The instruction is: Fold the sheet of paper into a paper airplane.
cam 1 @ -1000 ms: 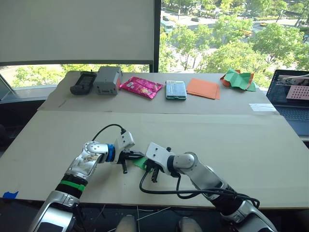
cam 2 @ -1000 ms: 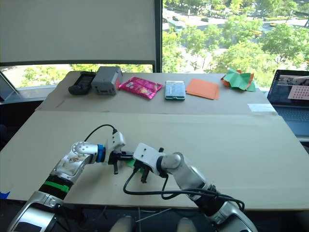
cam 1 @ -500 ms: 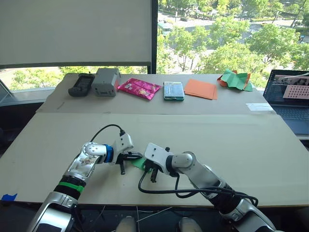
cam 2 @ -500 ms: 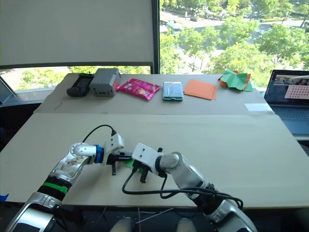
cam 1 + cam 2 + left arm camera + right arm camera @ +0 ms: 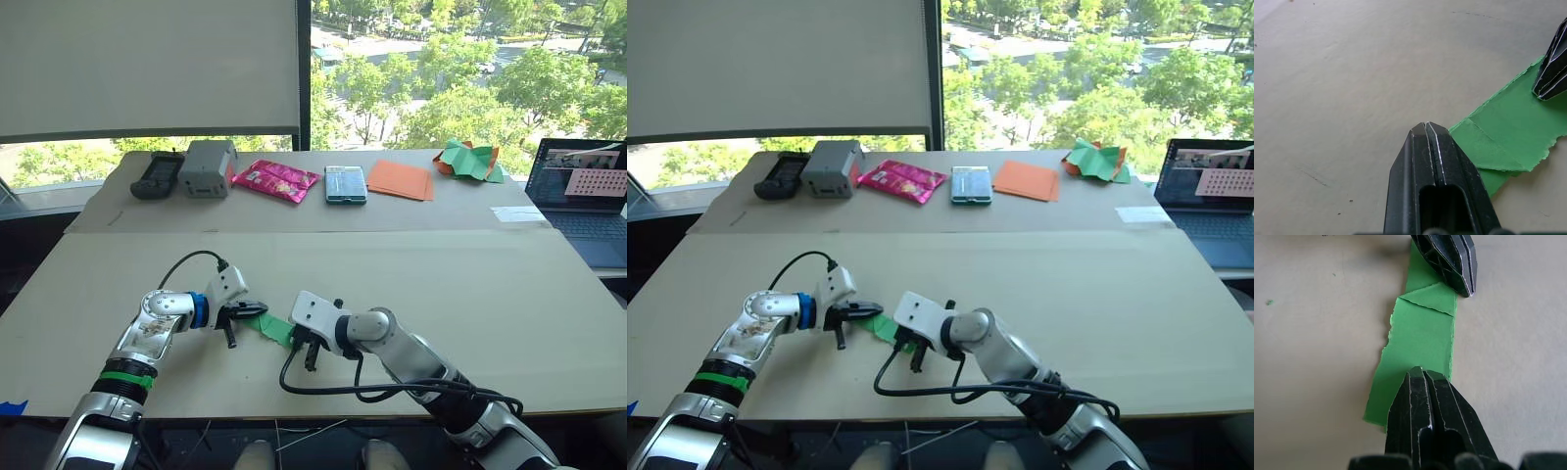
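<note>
Paper strip [image 5: 1420, 352], thin, floppy and tear-prone, is lying creased; both closed fingers are pinning its ends—best gripped along folded edges.

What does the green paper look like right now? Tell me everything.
The paper is thin and bright green, a narrow folded strip with rough, torn-looking edges and a triangular flap creased over near one end. It lies flat on the tan table, close to the robot. The left gripper presses its closed tips on the flap end, and the right gripper presses closed tips on the opposite end.
</note>
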Controlling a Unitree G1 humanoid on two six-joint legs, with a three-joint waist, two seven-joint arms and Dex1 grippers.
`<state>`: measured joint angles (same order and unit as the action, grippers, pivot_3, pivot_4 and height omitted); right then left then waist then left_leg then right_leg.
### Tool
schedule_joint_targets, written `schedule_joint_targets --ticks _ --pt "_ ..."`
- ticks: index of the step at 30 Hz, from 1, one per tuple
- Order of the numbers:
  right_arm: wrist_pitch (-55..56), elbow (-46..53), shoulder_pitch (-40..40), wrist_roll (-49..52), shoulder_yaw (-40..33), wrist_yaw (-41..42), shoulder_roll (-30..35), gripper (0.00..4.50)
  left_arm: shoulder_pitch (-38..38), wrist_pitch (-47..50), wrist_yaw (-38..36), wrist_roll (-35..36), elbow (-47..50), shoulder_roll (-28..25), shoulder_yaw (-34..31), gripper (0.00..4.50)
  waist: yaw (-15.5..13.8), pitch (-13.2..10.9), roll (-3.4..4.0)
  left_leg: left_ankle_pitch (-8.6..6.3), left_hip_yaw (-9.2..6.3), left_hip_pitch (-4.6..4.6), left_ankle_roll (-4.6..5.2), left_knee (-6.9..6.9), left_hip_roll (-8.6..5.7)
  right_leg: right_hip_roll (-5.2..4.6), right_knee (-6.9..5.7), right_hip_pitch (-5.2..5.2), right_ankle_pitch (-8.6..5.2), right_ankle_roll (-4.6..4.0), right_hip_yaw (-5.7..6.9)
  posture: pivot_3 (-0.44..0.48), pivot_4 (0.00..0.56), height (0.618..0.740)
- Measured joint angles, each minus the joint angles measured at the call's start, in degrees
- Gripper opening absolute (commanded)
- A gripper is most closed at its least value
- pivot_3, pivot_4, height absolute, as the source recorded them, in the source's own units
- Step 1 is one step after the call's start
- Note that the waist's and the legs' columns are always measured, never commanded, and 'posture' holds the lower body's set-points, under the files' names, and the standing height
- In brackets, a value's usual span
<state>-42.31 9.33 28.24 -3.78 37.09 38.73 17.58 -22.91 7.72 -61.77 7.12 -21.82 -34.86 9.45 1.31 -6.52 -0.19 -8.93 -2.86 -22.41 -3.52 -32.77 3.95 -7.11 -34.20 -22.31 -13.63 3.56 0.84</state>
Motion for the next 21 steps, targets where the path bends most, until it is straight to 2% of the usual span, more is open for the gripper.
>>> schedule_joint_targets --ticks 14,21 --pt "0.03 -0.23 0.59 -0.01 0.47 0.68 0.19 0.03 2.72 0.37 1.50 0.27 0.97 -2.14 -3.48 0.00 0.14 -0.02 0.03 -0.10 0.01 0.10 -0.07 0.03 0.01 -0.05 0.03 -0.05 -0.01 -0.02 0.01 0.000 0.150 0.706" --pt "0.66 -0.23 0.77 -0.03 0.40 0.69 0.18 0.03 3.83 8.02 2.41 3.89 4.58 -2.19 -6.88 0.00 0.26 -0.18 -0.08 -0.12 0.01 0.04 -0.09 0.06 0.01 -0.08 0.03 -0.20 -0.01 -0.02 0.04 0.000 0.150 0.706"
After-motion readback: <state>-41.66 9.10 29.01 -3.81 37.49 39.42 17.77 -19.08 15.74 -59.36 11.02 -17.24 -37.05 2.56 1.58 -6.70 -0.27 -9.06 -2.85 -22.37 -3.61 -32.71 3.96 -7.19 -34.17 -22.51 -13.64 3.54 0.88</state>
